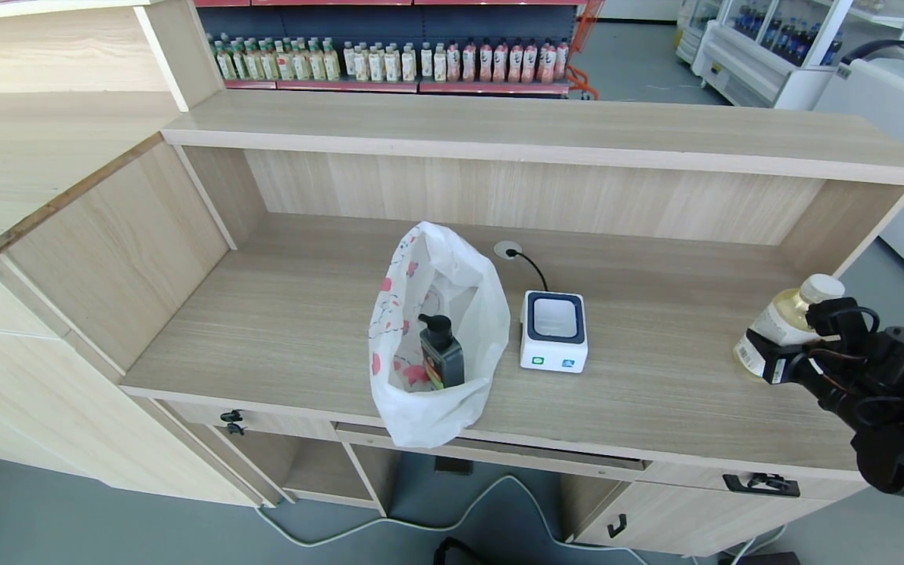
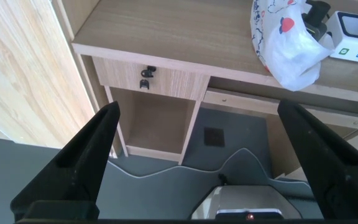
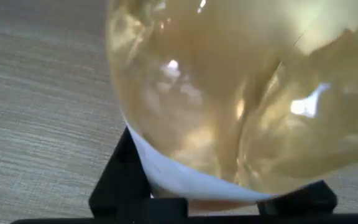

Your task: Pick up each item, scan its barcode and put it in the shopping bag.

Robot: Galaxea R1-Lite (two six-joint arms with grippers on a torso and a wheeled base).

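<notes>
the left gripper (image 2: 199,107) is held wide open below the counter (image 1: 287,329); right of the shopping bag (image 1: 389,314) and scanner (image 1: 553,329), the yellow bottle (image 1: 781,318) is clamped tilted by the right gripper (image 1: 793,349) and could be dropped if its smooth wall slips

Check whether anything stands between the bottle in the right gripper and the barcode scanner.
Nothing visible does. The right gripper holds the yellow bottle at the right end of the counter, and only bare wood lies between it and the barcode scanner. The shopping bag stands just past the scanner, on its left.
</notes>
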